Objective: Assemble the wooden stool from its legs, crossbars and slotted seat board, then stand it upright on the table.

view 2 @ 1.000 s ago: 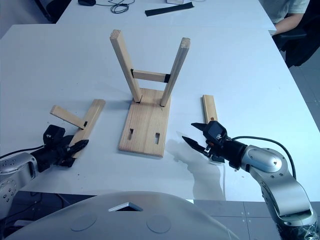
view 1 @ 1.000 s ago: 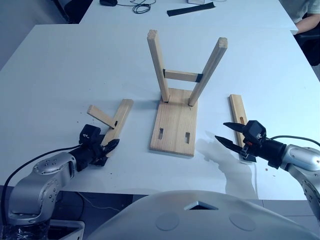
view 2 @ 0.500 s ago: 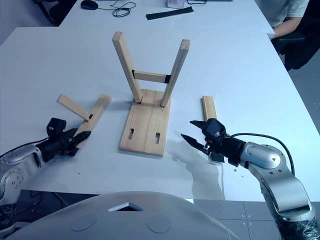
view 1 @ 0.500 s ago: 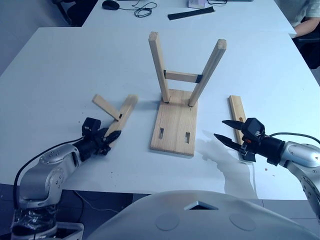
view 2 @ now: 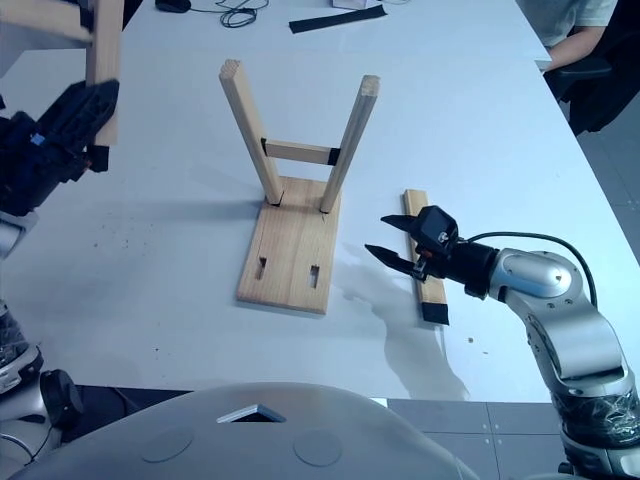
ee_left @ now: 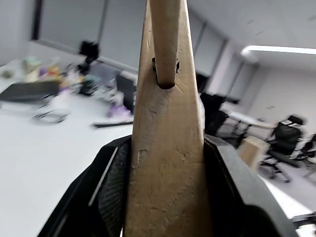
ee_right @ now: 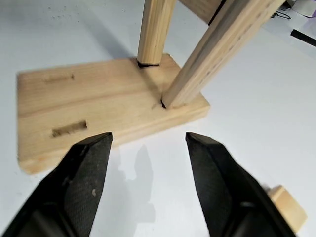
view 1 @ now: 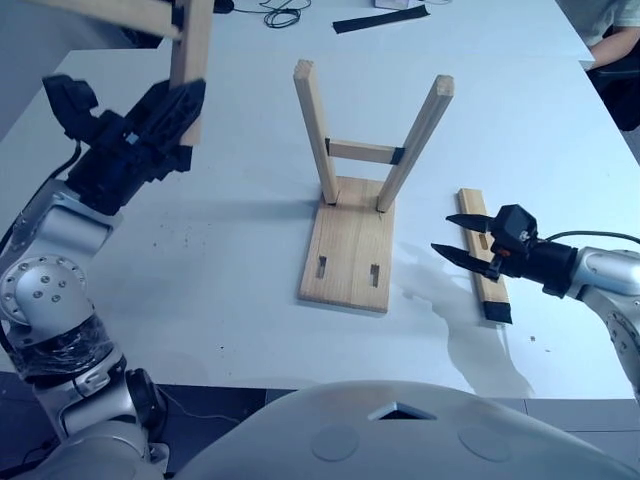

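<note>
Seat board (view 1: 346, 240) holding two legs (view 1: 313, 130), left gripper (view 1: 172, 112) clasping third leg (view 1: 190, 40)

pale wood seat board (view 1: 345, 255), 2 dark slots (view 1: 321, 266); white table (view 1: 200, 250); loose leg (view 1: 472, 208) black-tipped.

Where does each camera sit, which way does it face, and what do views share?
Left eye view: head, facing forward and down at the table; left gripper raised holding a leg, right gripper low by the loose leg.
Right eye view: stereo twin, same scene.
Left wrist view: left wrist, looking along the held leg into the room, fingers flanking it.
Right wrist view: right wrist, facing the seat board between its open fingers.
Shared: seat board, in eye and right wrist views.
</note>
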{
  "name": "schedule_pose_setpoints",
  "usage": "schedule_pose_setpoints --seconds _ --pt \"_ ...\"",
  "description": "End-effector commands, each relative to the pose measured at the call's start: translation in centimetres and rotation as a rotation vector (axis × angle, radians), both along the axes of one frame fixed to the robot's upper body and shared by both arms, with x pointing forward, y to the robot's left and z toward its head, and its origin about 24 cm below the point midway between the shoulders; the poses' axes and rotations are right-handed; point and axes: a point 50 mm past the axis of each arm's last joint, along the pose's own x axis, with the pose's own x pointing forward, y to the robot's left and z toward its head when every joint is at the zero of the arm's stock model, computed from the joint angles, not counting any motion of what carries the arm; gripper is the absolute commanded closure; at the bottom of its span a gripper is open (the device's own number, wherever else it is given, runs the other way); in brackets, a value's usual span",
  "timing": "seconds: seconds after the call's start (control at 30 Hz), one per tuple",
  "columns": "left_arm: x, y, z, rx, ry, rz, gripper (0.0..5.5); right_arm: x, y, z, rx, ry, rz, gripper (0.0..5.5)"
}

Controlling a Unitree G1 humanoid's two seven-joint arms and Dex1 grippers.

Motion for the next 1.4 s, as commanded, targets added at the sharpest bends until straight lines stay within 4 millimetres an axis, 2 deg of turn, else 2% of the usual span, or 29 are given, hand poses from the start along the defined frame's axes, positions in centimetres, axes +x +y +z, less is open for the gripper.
schedule_pose_setpoints --seconds 0.03,0.2,0.3,0.33,0.53,0.73,0.97,1.4 --pt "-1.4 -4.0 2.5 0.001 -0.122 -0.229 3.48 1.2 0.1 3.3 0.131 -0.025 0.028 2.77" --pt "-3.3 -7.9 3.9 -0.04 -0.2 -0.426 3.48 1.6 1.0 6.2 0.288 0.021 0.17 2.77" --pt "-2.8 -8.9 2.9 -0.033 -0.171 -0.47 3.48 1.9 1.4 8.0 0.359 0.02 0.236 2.77" --pt "-2.6 -9.1 2.6 -0.025 -0.16 -0.471 3.48 2.0 1.6 8.3 0.369 0.021 0.253 2.58" --pt "-2.6 -9.5 0.7 0.02 -0.106 -0.52 3.48 2.3 2.7 9.0 0.372 0.041 0.318 1.86" --pt "-4.6 -9.4 -1.7 0.1 -0.026 -0.656 3.48 2.5 2.9 10.1 0.383 0.072 0.395 1.82" --pt "-4.5 -9.4 -2.2 0.115 -0.038 -0.677 3.48 2.0 3.0 11.3 0.454 0.163 0.493 1.82" --pt "-4.3 -10.4 -3.0 0.119 -0.043 -0.762 3.48 3.0 3.9 12.2 0.478 0.201 0.554 1.82"
